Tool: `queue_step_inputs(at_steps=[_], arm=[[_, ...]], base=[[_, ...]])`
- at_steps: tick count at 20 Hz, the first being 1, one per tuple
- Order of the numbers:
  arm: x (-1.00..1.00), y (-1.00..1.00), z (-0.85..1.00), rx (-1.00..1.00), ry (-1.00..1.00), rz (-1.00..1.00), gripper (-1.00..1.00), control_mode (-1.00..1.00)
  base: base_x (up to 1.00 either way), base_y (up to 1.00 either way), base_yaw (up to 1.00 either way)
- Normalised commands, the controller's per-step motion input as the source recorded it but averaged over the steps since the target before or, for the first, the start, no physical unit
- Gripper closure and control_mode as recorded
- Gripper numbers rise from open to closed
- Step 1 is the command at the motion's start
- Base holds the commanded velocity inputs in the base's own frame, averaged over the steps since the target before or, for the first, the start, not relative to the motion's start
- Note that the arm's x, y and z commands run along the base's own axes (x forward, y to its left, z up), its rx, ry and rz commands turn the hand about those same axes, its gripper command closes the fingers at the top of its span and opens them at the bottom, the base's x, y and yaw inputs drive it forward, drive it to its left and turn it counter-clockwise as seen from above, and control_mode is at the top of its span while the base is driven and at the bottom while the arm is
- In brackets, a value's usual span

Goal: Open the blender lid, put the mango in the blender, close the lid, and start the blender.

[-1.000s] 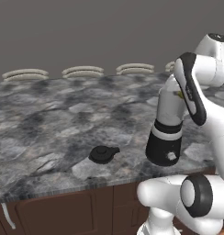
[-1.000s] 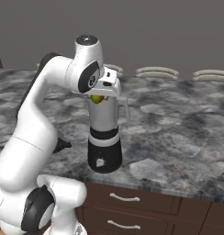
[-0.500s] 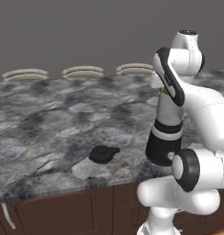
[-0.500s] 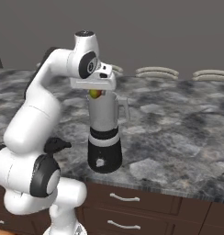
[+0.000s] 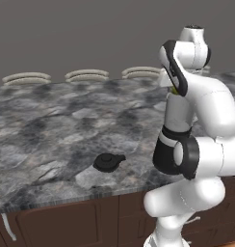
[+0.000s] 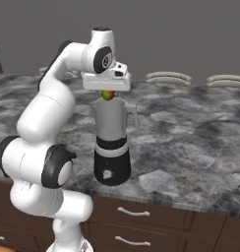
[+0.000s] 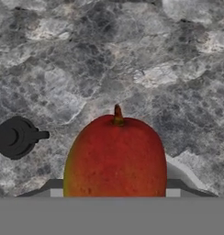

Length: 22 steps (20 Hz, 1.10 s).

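My gripper (image 6: pixel 108 94) is closed around the mango (image 7: pixel 115 157), just above the open blender (image 6: pixel 112 142). Below me spreads a mottled grey stone counter (image 5: pixel 47 125) over dark wood drawers (image 6: pixel 141 216); the blender lid (image 5: pixel 108 161) lies near its front edge.

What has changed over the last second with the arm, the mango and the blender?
The arm's upper joints have swung round above the blender, while the gripper stays over the open jar mouth, still shut on the mango. Nothing was let go. The blender and the blender lid, lying on the counter, have not moved.
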Motion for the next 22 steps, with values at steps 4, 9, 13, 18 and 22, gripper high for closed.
queue_step_inputs(at_steps=[4,9,13,18,22], arm=[[0.17,-0.09,-0.34,0.0,0.06,0.03,1.0,-1.0],[-0.01,-0.12,-0.37,0.0,0.0,0.02,1.0,-1.0],[-0.31,-0.55,0.0,0.0,-0.05,0.0,1.0,-1.0],[-0.22,-0.23,-0.15,0.0,-0.02,0.0,1.0,-1.0],[0.0,0.17,-0.39,-0.01,0.0,0.0,1.0,-1.0]], base=[[0.0,0.0,0.0],[0.0,0.0,0.0],[0.0,0.0,0.0],[0.0,0.0,0.0],[0.0,0.0,0.0]])
